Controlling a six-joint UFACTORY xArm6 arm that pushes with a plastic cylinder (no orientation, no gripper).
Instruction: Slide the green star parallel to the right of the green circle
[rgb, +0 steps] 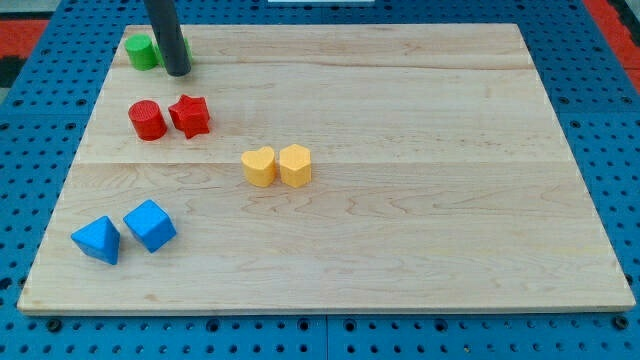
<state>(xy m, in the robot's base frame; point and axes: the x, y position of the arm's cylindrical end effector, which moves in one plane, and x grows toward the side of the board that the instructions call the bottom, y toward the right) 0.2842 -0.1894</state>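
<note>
The green circle (141, 50) sits at the top left corner of the wooden board (420, 120). My rod comes down from the view's top, and my tip (177, 71) rests just right of and slightly below the green circle. A sliver of green (188, 48) shows at the rod's right edge. It looks like the green star, mostly hidden behind the rod, and its shape cannot be made out.
A red cylinder (147, 120) and a red star (190, 115) sit side by side below the green blocks. A yellow heart (258, 166) sits just left of a yellow hexagon (295, 164) near the middle. Two blue angular blocks (97, 239) (150, 224) lie at the bottom left.
</note>
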